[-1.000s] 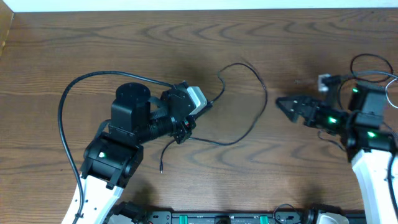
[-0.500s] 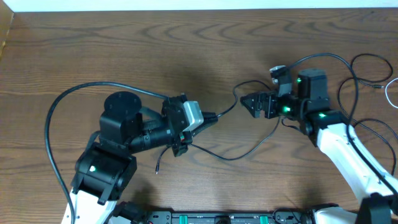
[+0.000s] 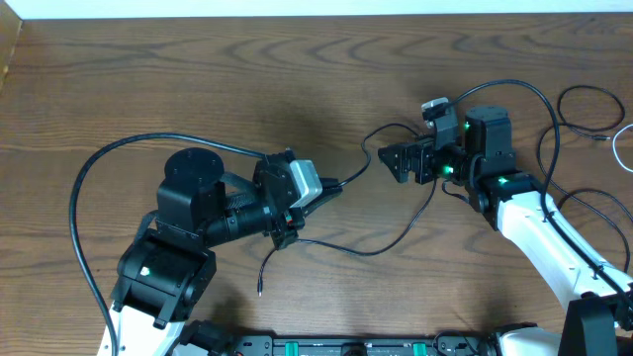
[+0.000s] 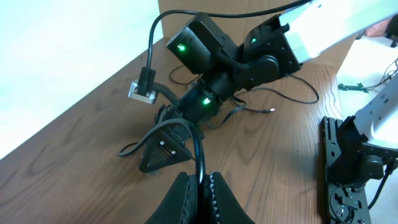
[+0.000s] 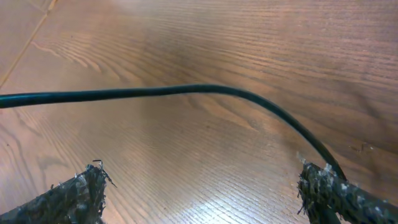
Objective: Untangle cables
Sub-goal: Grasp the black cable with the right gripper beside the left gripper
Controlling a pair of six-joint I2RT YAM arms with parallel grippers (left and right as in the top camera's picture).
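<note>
Brown wood-grain table [image 3: 148, 79], matte. My left gripper [image 4: 199, 190] is clamped on the black cable [image 3: 368, 253] (thin, round, slightly glossy). From there the cable bends up to my right gripper [image 3: 392, 164], then swings down in a wide loop back toward the left one, free end lying near the front edge. Right jaws are spread wide, with the cable across the gap touching one rough pad [image 5: 326, 186]. Count: two grippers, at least two black cables, one pale cord [image 3: 614, 148] cut off at the right edge
</note>
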